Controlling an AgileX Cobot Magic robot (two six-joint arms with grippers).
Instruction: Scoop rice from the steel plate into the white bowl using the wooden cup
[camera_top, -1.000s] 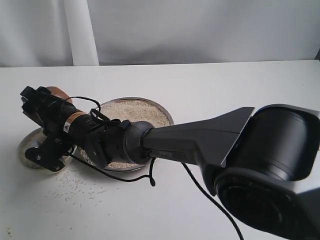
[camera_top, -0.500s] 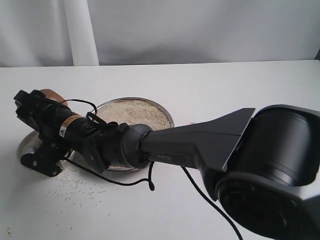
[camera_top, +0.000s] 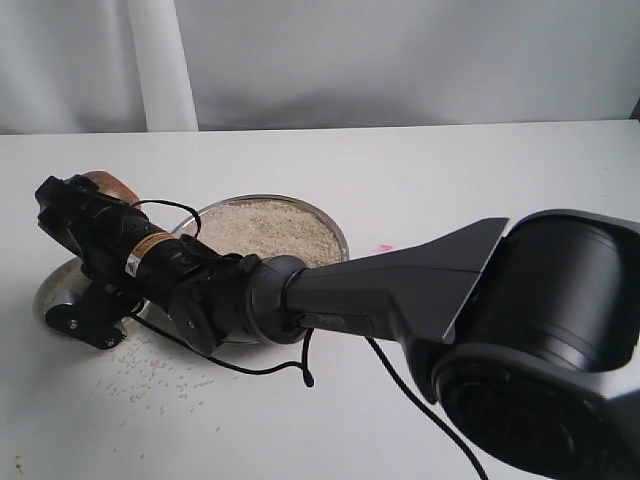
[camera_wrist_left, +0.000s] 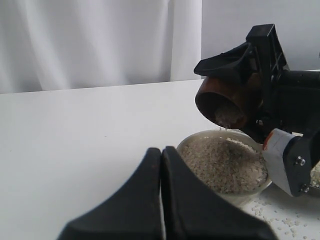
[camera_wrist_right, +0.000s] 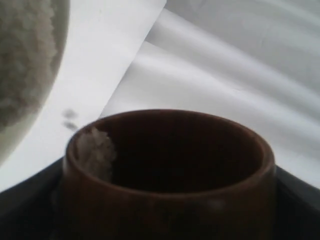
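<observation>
My right gripper (camera_top: 72, 212) reaches across to the far left and is shut on the wooden cup (camera_top: 106, 186). The cup (camera_wrist_left: 225, 102) is tipped mouth-down over the white bowl (camera_wrist_left: 246, 196), and a few grains drop from its lip. A small clump of rice (camera_wrist_right: 95, 149) still clings inside the cup (camera_wrist_right: 170, 200). The bowl (camera_top: 50, 290) is heaped with rice (camera_wrist_left: 220, 162). The steel plate (camera_top: 336, 230) lies right of it, partly hidden by the arm, and holds a bed of rice (camera_top: 265, 228). My left gripper (camera_wrist_left: 161, 150) is shut and empty, held up above the table, facing the bowl.
Loose grains (camera_top: 150, 372) lie scattered on the white table in front of the bowl and plate. A black cable (camera_top: 300, 362) hangs from the right arm to the table. A white curtain (camera_top: 160, 60) closes off the back edge.
The right gripper with the cup has shifted slightly left and back over the bowl, and its wrist has turned a little. The plate and bowl have stayed put.
</observation>
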